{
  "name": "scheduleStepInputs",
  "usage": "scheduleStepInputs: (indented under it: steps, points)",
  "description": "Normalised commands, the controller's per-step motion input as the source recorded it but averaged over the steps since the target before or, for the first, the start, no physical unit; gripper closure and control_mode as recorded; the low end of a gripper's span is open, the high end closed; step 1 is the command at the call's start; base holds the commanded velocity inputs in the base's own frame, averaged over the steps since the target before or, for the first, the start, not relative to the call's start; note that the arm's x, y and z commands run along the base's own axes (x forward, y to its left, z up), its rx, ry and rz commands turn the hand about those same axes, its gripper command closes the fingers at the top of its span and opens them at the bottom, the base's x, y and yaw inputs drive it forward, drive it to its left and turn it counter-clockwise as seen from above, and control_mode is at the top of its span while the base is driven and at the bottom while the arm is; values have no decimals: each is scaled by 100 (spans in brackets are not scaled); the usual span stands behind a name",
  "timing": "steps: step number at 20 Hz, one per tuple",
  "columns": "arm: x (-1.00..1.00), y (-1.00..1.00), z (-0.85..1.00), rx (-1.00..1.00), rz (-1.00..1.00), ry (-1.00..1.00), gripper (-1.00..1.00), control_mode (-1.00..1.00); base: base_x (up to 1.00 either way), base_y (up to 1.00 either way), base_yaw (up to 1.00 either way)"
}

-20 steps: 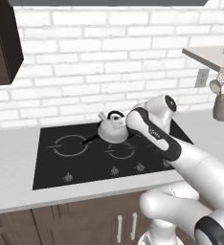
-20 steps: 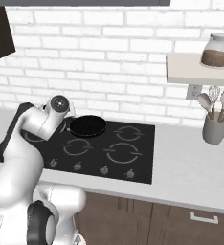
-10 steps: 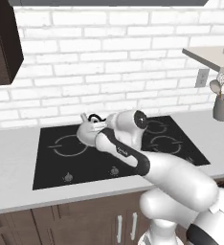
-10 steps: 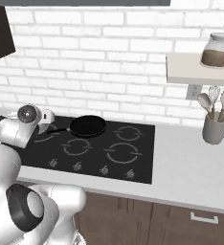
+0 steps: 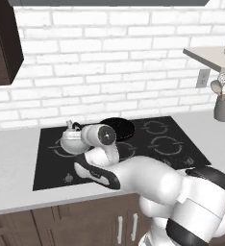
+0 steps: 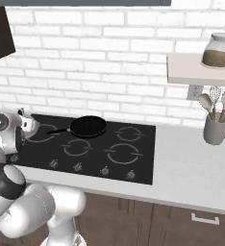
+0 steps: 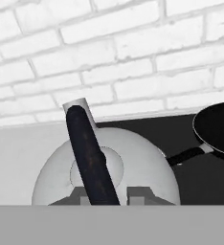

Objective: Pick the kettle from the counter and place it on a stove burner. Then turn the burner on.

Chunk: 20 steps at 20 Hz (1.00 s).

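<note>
Clearly the kettle is at the left end of the black cooktop, over the leftmost ring marking, its dark handle clamped between the narrowed fingers of the tool. Just beside it to the right sits the black frying pan, with the pale counter all around.

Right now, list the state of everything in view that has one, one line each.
kettle: upright, held by its dark handle over the left side of the cooktop.
gripper: shut on the kettle's handle.
frying pan: upright, on the cooktop.
jar: lidded, on the shelf.
cup of utensils: upright, on the counter.
</note>
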Motion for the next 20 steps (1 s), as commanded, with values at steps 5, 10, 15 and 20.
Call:
scheduleStepInputs:
  steps: [5, 10, 15, 20]
  points:
    - [28, 67, 21, 0, -9, 26, 100, -100, 0, 0, 0]
    - [34, 41, 16, 0, -9, 19, 100, -100, 0, 0, 0]
    - [29, 10, -3, -3, -7, 13, 100, -100, 0, 0, 0]
    - [30, 0, -13, -2, -3, 18, 100, -100, 0, 0, 0]
